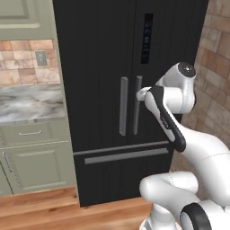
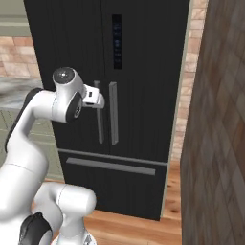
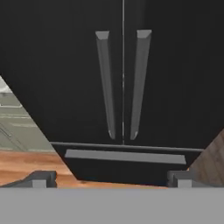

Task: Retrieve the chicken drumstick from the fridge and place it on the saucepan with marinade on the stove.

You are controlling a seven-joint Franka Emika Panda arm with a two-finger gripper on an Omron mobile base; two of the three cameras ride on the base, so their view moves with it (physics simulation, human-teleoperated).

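- Gripper [image 3: 111,178]: jaws spread wide, nothing between them; both tips sit far apart at the bottom of the hand view, w/ only air and floor between.
- Hand is aimed straight at the fridge [image 3: 61,87], off its front, not touching. In the left base view the hand looks level w/ the upper part of the handles.
- Just ahead: two grey vertical handles, left handle [image 3: 106,83] and right handle [image 3: 138,83], flanking the centre door seam. Both upper doors shut.
- Below them: drawer w/ a wide horizontal grey bar [image 3: 124,156], also shut.
- Chicken drumstick: presumably inside the fridge behind the shut doors; can't confirm shelf or side.
- Further out: wood floor [image 1: 40,204], pale green cabinets [image 1: 33,157] and a marble counter [image 1: 27,101] on the robot's left; brick wall [image 2: 215,143] close on its right.
- Step in hand (my read): the very start, approach to open the fridge. No door opened, no pick, no carry done yet.
- Next move needs: pick one handle, line the spread jaws across it, advance till the bar sits between the tips, close, then pull along the door's arc.
- Watch-outs: handles sit close together, so wide jaws could straddle both or bump the neighbour; brick wall may limit the right door's swing and elbow room.
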